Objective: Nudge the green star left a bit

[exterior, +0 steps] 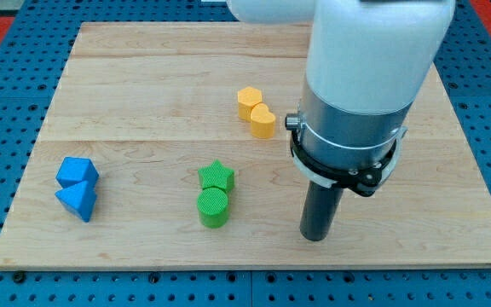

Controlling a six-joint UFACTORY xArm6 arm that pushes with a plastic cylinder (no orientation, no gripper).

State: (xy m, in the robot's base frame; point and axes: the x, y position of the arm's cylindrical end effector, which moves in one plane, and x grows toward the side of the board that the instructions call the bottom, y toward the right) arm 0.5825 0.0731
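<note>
The green star [217, 176] lies a little left of the board's middle, toward the view's bottom. A green cylinder [213, 207] sits just below it, touching it. My tip [315, 236] is on the board to the right of both green blocks, about level with the cylinder's lower edge, apart from them.
A yellow hexagon [248, 102] and a yellow heart-shaped block [262, 120] touch each other above the star. Two blue blocks [77, 171] [78, 200] lie at the view's left. The wooden board [143, 77] rests on a blue pegboard. The arm's white body [365, 51] covers the upper right.
</note>
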